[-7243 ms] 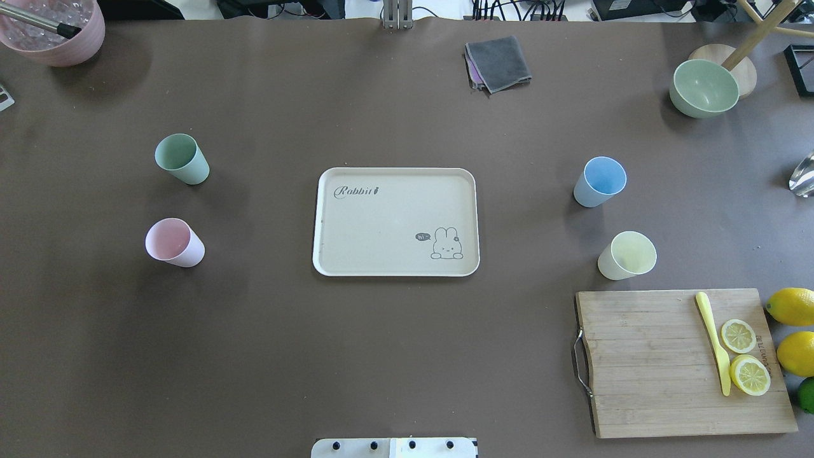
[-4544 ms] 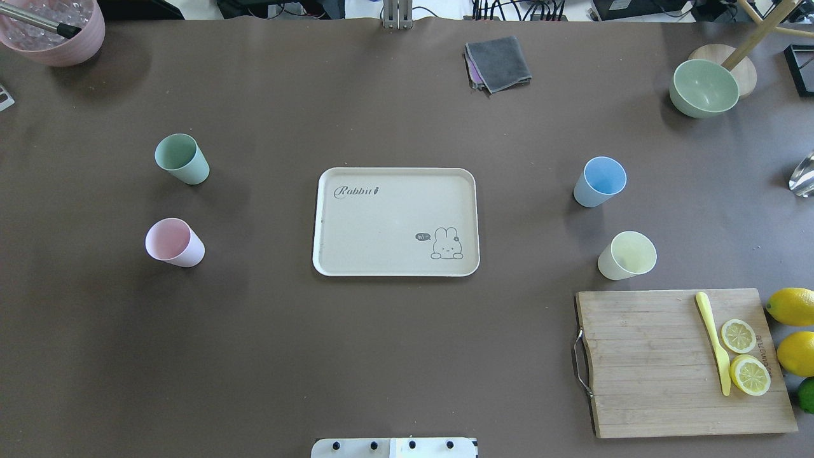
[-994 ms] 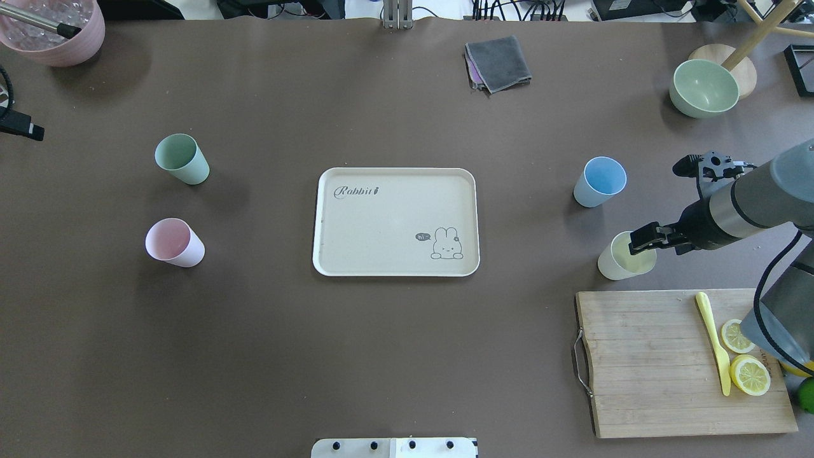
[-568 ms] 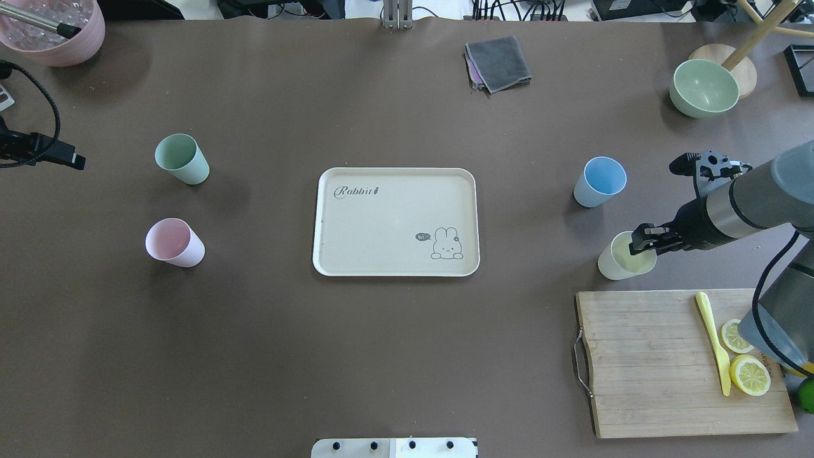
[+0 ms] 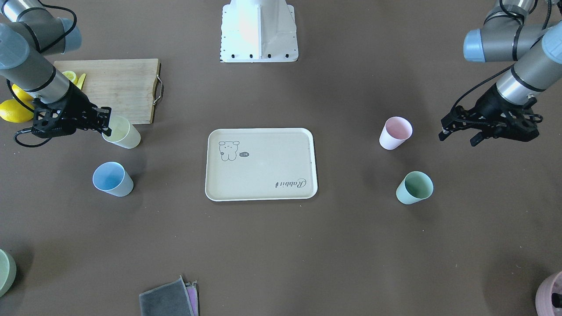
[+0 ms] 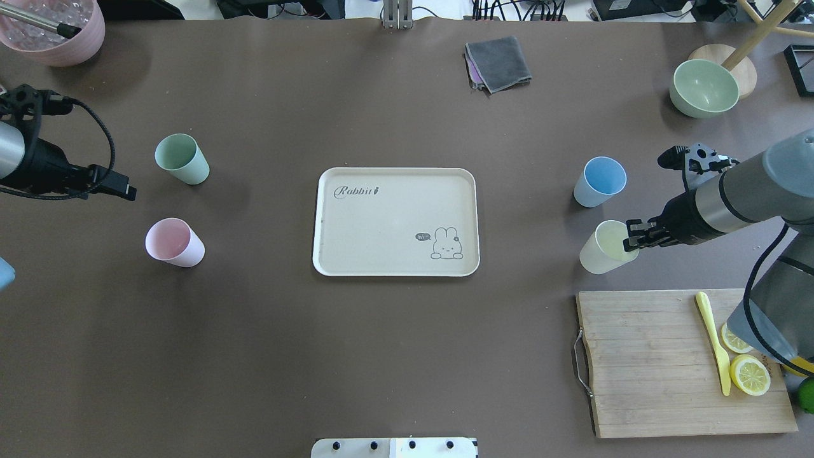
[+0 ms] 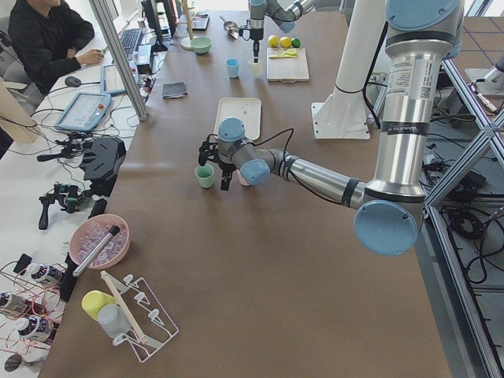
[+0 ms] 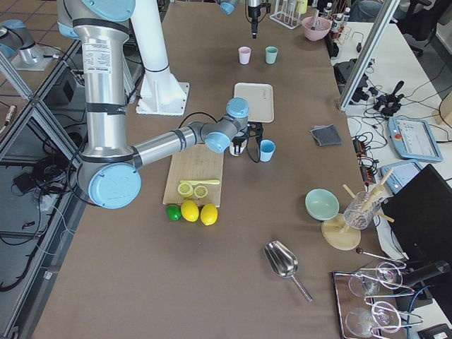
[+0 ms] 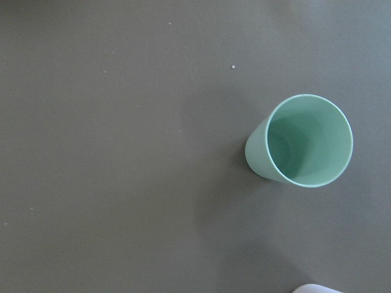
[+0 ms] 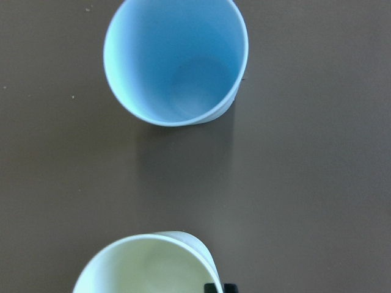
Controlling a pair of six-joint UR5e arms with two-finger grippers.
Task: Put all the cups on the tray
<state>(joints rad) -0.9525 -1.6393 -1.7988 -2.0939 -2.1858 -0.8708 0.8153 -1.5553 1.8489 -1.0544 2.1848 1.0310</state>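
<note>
In the right wrist view, the yellow cup (image 10: pixel 140 265) is cropped.

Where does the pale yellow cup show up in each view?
Front-facing: pale yellow cup at left, beside the cutting board's corner.
Overhead: right, rim in the right gripper.
Exterior left: far end, tiny.
Exterior right: centre, mostly hidden by the gripper.
Left wrist: absent.
Right wrist: bottom edge, cropped.
Landmark: the light blue cup beside it.

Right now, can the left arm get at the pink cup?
Probably yes. The left gripper hovers open beside the pink cup, with only bare table between them. The green cup stands clear.
</note>
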